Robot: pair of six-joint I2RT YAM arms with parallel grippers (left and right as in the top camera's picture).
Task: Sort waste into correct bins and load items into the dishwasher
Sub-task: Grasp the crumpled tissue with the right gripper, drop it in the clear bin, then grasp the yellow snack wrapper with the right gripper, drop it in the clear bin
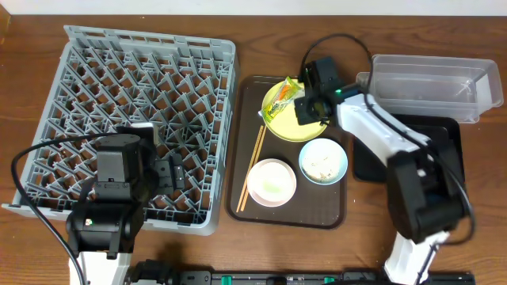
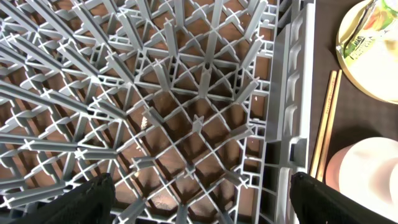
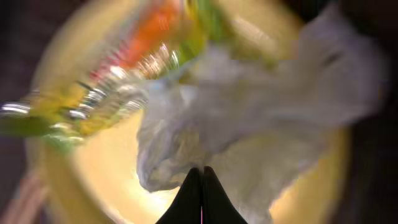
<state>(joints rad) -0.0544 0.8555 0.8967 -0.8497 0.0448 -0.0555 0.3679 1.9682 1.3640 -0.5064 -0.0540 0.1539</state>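
My right gripper (image 1: 308, 108) hovers over the yellow-green plate (image 1: 291, 128) and is shut on the crumpled white tissue (image 3: 261, 118), with its fingertips (image 3: 201, 173) pressed together. The printed snack wrapper (image 1: 285, 93) lies on the plate's far edge and is blurred in the right wrist view (image 3: 118, 81). The light blue bowl (image 1: 323, 161) holds beige crumbs. The pinkish-white bowl (image 1: 272, 182) and the chopsticks (image 1: 253, 166) lie beside it. My left gripper (image 2: 202, 205) is open and empty over the grey dish rack (image 1: 142, 79). The white cup is out of view.
The dishes sit on a brown serving tray (image 1: 249, 207). The clear tub (image 1: 432, 87) stands at the back right, with the black tray (image 1: 445, 136) in front of it. The rack's right wall (image 2: 289, 93) runs next to the chopsticks (image 2: 326, 124).
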